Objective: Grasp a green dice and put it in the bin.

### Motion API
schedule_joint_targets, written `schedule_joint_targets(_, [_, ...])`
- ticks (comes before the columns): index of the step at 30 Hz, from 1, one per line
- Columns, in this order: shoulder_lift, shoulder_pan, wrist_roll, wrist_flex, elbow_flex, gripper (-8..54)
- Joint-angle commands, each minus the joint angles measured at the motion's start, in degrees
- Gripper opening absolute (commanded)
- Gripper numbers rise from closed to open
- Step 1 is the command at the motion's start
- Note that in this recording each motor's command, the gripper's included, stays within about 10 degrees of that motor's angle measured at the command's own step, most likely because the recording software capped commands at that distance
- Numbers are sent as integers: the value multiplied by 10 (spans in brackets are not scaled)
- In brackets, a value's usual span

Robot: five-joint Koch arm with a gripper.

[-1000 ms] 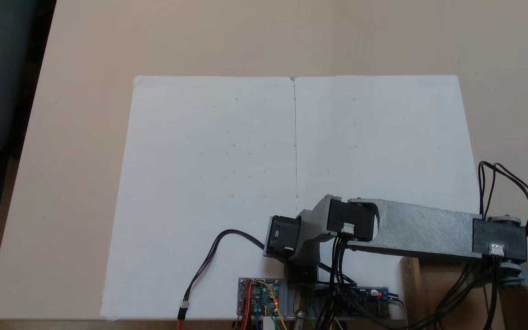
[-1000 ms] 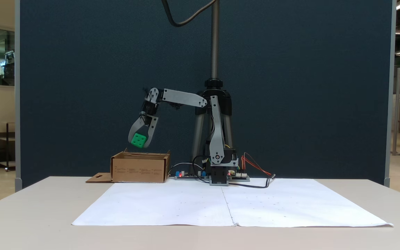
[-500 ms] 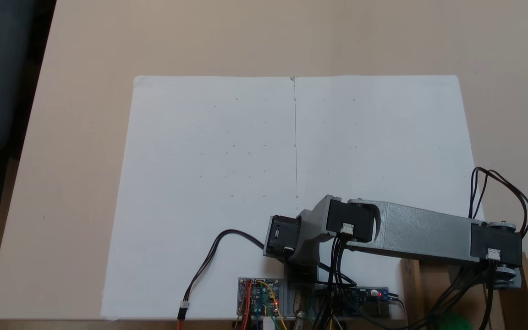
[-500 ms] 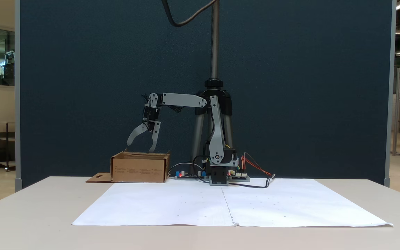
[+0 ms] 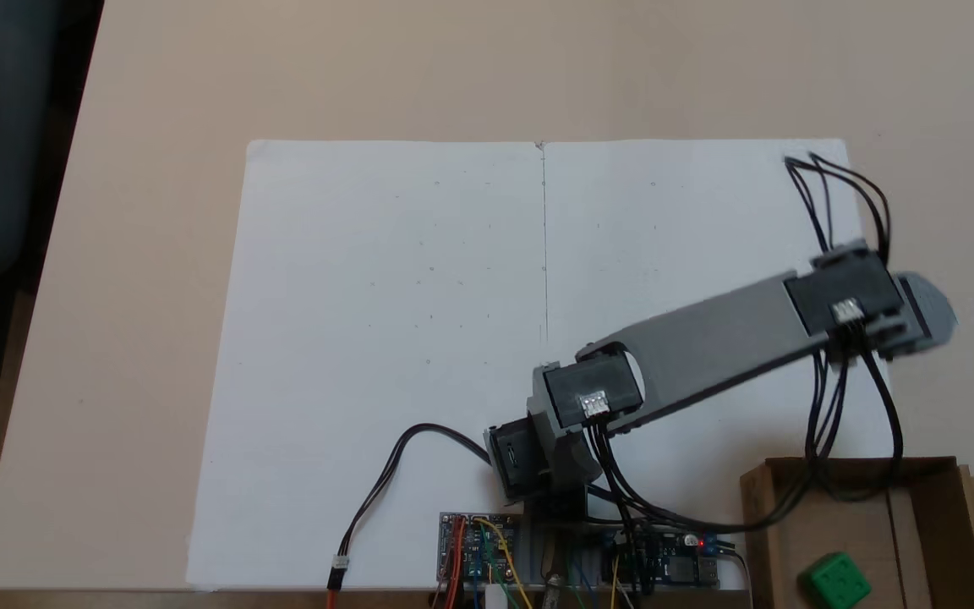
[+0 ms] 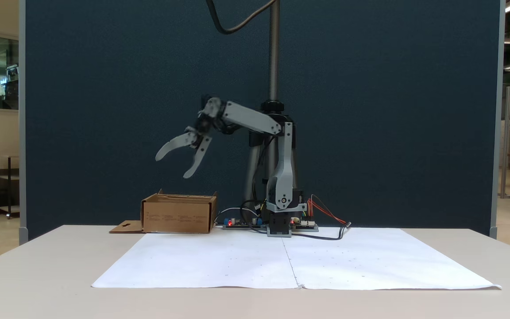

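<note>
The green dice [image 5: 834, 581] lies inside the bin [image 5: 764, 524], a shallow brown cardboard box at the bottom right of a fixed view. From the front, the bin [image 6: 178, 215] stands left of the arm's base, and its walls hide the dice. My gripper [image 6: 173, 164] hangs open and empty in the air, well above the bin, its two grey fingers spread and pointing down-left. In the top-down fixed view the arm [image 5: 724, 338] reaches right, away from the bin, and a grey finger shows past the wrist.
Two white paper sheets [image 5: 419, 338] cover the middle of the beige table [image 5: 157, 169]. Circuit boards and wires [image 5: 487, 550] sit by the arm's base. The bin's side flap [image 6: 124, 227] lies flat on the table. A dark blue partition [image 6: 370, 110] stands behind.
One second ago my gripper held the dice over the bin. It then opened and the dice fell in. Since then the arm has lifted and swung away from the bin.
</note>
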Motion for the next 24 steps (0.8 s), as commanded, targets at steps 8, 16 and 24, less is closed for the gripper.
schedule_joint_targets(8, [62, -291, 59, -40, -17, 433])
schedule_joint_targets(16, [40, -514, 55, -99, -11, 432])
schedule_joint_targets(24, [74, -657, -17, -236, 184, 434])
